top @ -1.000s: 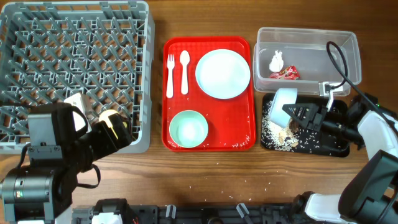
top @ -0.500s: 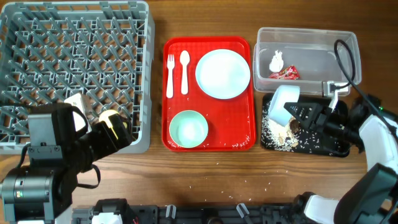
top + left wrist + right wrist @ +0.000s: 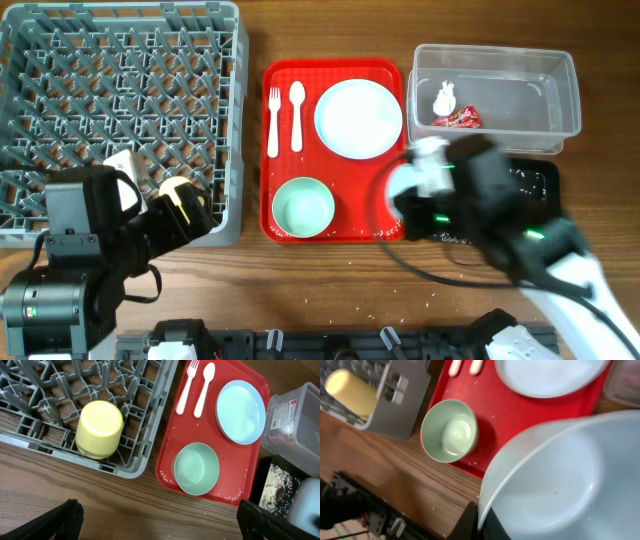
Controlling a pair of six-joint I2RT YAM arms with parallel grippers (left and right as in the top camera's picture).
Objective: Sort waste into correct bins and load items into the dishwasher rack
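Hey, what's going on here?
A robot is clearing dishes. Its right claw holds the pale blue bowl by its rim. The yellow cup sits in the grey rack. The plate, green bowl, fork and spoon lie on the red tray. The left claw is open, empty.

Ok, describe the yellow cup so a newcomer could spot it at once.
Start at the large grey pegged rack on the left. Go to its front corner beside the red tray. The cup sits among the pegs there, the only yellow thing in view.
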